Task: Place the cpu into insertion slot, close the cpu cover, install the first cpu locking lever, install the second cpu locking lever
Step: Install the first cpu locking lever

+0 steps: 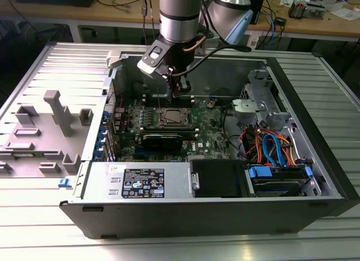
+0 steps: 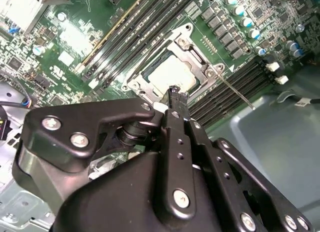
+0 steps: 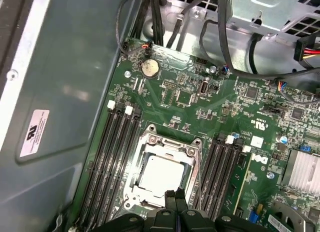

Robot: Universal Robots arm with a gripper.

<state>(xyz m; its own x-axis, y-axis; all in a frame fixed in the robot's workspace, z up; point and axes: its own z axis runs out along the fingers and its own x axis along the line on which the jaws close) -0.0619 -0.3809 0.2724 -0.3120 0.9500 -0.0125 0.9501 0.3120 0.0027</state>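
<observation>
Inside the open grey metal computer case (image 1: 315, 103), which lies on the ribbed metal table (image 1: 169, 244), the arm's black tool (image 1: 181, 92) hangs just above the square silver-rimmed insertion slot (image 1: 171, 117) on the green motherboard (image 3: 200, 92). In both wrist views its two fingertips are pressed together with nothing visible between them, so the tool (image 3: 175, 198) carries nothing.

The small flat square cpu (image 3: 162, 178) with its dull silver-grey top sits in the slot. The thin silvery cpu cover (image 3: 172, 142) appears to lie flat around the chip, which shows through its window. In the second wrist view the tool (image 2: 175, 94) hovers at the edge of the cpu (image 2: 172, 74). From a corner of the slot a thin bare-metal locking lever (image 2: 235, 89) juts out over the long black memory slots (image 2: 240, 84); it looks unlatched to me.

The risks, as I judge them:

- The closed tips are narrow and the lever is a springy wire, so a push slightly off its line could let it slip away from under the tips.
- A descent too close to the chip would press on the cover or the cpu top.
- A tip that skids off could strike the memory slots (image 3: 107, 157) beside the socket.
- If the cover is not fully seated, forcing a lever could bind it.
</observation>
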